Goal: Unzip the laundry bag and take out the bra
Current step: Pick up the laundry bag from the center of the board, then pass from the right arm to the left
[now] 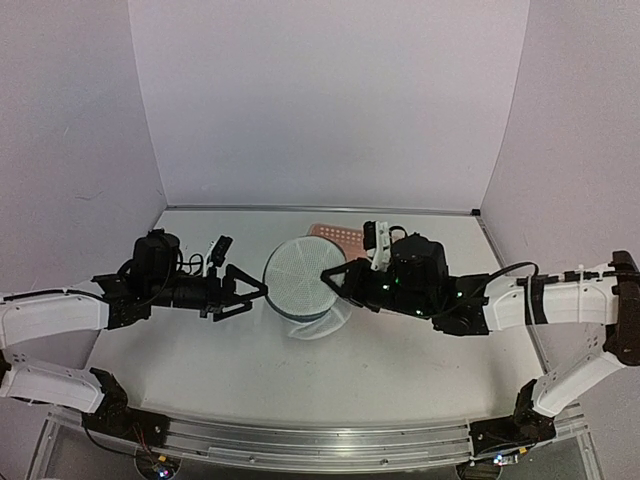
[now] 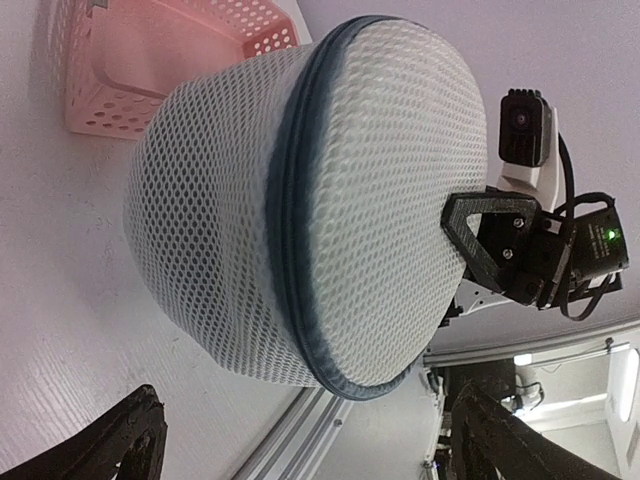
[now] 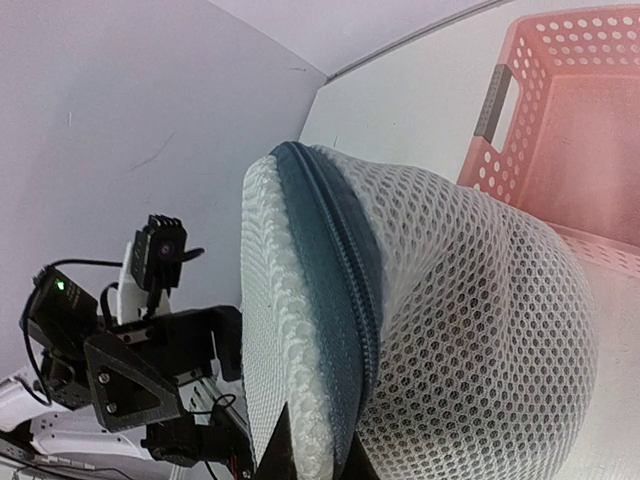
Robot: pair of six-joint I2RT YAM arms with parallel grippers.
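Left claw [image 1: 255, 297] released, right claw [image 1: 328, 274] clenched at laundry bag [image 1: 300, 278], white mesh, dark zipped rim

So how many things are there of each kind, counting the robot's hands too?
mesh bag: 1
pink basket: 1
grippers: 2 (left gripper, right gripper)
Total: 4

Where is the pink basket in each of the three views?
Top external: pink basket at centre, just behind the laundry bag.
Left wrist: pink basket in the upper left corner.
Right wrist: pink basket in the upper right corner.
Shared landmark: the laundry bag, next to the basket in every view.
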